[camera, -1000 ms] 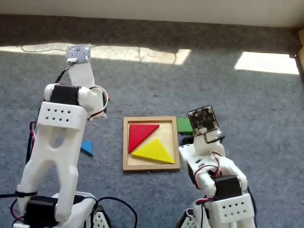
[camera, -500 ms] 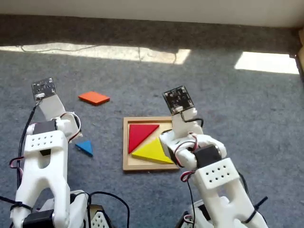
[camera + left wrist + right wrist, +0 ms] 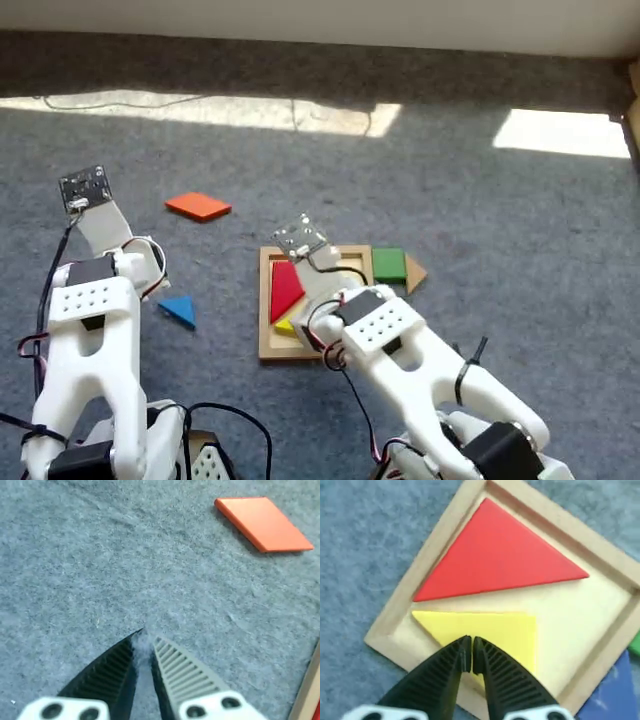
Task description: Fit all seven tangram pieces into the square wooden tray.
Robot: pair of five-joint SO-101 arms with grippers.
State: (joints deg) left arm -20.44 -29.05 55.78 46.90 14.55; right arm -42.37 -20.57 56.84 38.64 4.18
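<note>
The left fingers are almost closed, with only a thin gap between the tips, and hold nothing above the grey carpet. The right fingers are pressed together, also empty, over the yellow triangle, which lies in the wooden tray beside the red triangle. From the tray, the orange piece lies at 10 o'clock, the blue triangle at 9 o'clock, and the green square at 2 o'clock, just beside the rim.

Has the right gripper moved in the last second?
Yes. The right gripper swung left, from right of the wooden tray to over its yellow triangle.
</note>
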